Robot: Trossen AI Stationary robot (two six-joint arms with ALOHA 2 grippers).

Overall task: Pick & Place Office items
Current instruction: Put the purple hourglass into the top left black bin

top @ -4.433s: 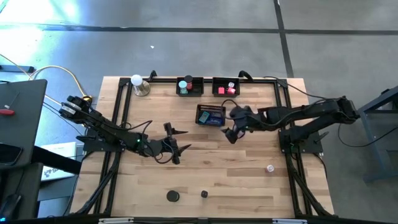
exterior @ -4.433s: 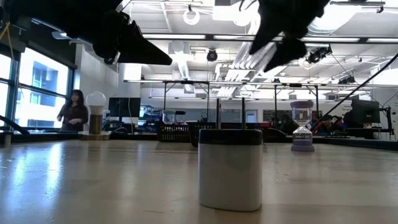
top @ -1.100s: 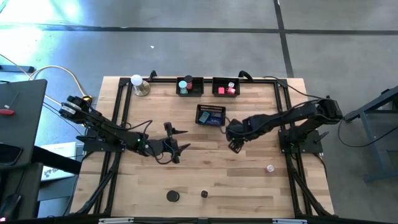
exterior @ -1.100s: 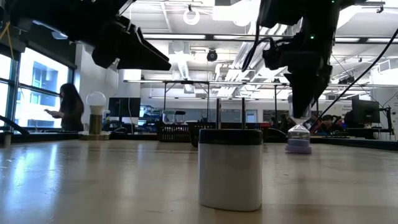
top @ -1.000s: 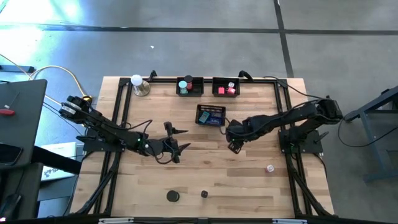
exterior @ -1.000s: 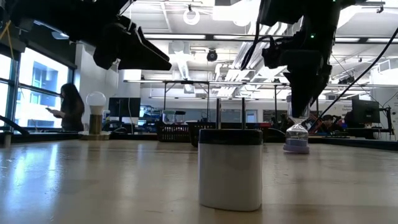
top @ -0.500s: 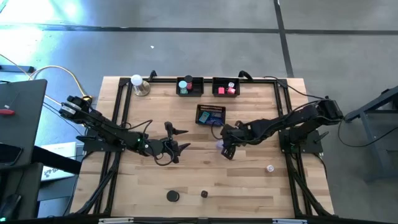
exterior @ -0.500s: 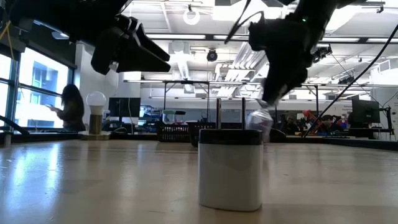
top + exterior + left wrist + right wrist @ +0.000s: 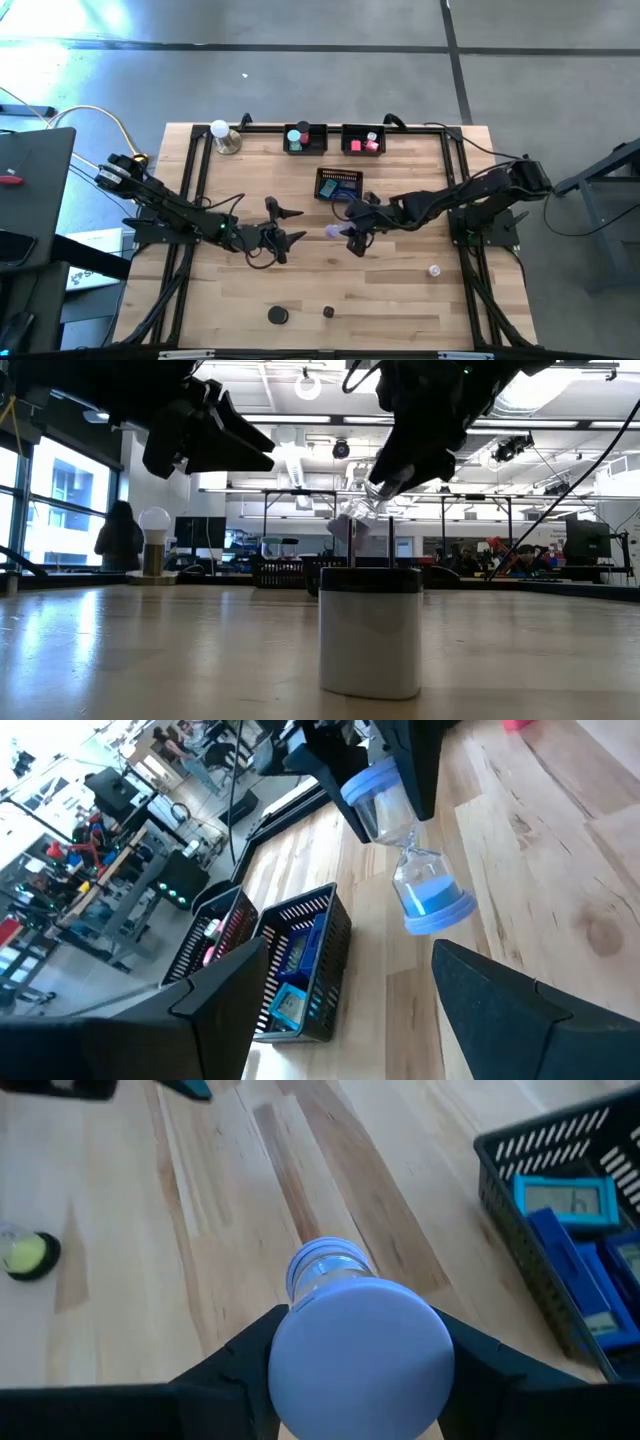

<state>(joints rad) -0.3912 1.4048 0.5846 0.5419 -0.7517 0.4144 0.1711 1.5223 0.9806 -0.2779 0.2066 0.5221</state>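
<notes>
- Mesh trays on the bench: three — one (image 9: 305,139) and another (image 9: 363,140) at the far edge, a third (image 9: 340,185) nearer the middle.
- Hourglasses: two, one (image 9: 408,855) lavender-capped, blue sand, one black-capped, yellow-green sand.
- White ball lamps: one (image 9: 222,133).
- Dark discs near the front edge: two, larger (image 9: 278,315) and smaller (image 9: 328,312).
- Small clear piece: one (image 9: 434,270).
- Robot arms: two.
- White black-lidded cylinder: one (image 9: 371,630).

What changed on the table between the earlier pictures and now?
The right gripper took hold of the lavender-capped hourglass, lifted it off the table and carried it toward the left gripper, holding it tilted in the air. The left arm stayed put, jaws open; the mesh trays and black cylinder did not move.
</notes>
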